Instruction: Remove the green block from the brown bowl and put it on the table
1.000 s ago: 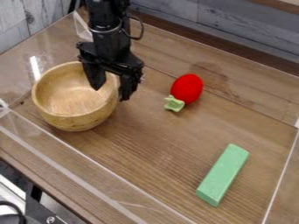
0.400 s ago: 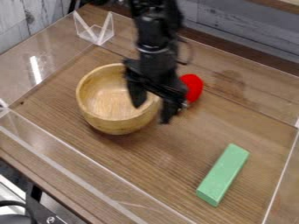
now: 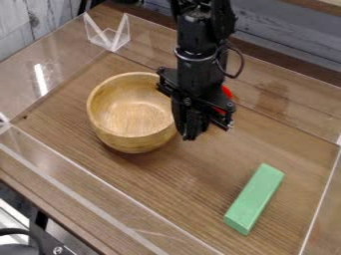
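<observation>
Since a second ago, the bowl (image 3: pixel 134 125) has shifted right and the fingers (image 3: pixel 194 127) have closed, seemingly empty; the green block (image 3: pixel 254 198) lies on the desk (image 3: pixel 160 199).

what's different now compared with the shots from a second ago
The hand slid rightward across the picture, from over the brown bowl's right rim to just past it, and its fingers went from spread to shut. The bowl shifted right with it and is empty. The arm now hides most of the red ball. The green block lies unmoved on the table.
</observation>
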Motion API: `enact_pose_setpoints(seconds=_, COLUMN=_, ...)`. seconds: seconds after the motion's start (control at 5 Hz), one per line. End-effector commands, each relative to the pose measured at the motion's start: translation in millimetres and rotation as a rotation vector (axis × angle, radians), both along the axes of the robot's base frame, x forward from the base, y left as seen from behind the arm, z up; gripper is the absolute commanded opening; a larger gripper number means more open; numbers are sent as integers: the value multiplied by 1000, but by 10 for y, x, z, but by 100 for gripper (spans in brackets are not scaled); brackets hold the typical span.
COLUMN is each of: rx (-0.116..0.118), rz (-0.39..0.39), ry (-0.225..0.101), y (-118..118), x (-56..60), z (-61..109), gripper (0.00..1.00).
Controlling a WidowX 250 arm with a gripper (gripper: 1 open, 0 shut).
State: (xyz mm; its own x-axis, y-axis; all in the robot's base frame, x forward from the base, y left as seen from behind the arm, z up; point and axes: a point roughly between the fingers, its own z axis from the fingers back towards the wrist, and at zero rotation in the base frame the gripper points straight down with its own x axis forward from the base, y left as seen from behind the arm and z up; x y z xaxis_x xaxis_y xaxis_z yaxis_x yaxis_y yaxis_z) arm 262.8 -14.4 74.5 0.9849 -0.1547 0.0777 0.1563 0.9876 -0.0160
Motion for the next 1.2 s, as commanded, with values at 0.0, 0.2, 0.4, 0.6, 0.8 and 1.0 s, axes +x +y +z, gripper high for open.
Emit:
enact_pose_setpoints(seconds=0.0, rx=8, rz=32, ry=-56, y=90, x=132, z=137, gripper=0)
enact_pose_setpoints(seconds=0.2, rx=15, rz=-10, ry=-64, y=25, x=230, z=170, gripper=0)
enact_pose_setpoints(seconds=0.4, rx=21, rz=-51, ry=-72, y=-27, x=319, z=203, gripper=0)
enact_pose_setpoints(seconds=0.6, rx=32, rz=-88, ry=-81, y=-43, x=399, z=246, gripper=0)
enact_pose_setpoints(seconds=0.8, rx=47, rz=-130, ry=-94, y=88, x=426, z=358, gripper=0)
enact_pose_setpoints(seconds=1.0, rx=65, rz=-175, ry=-109, y=206, x=453, z=468, gripper=0)
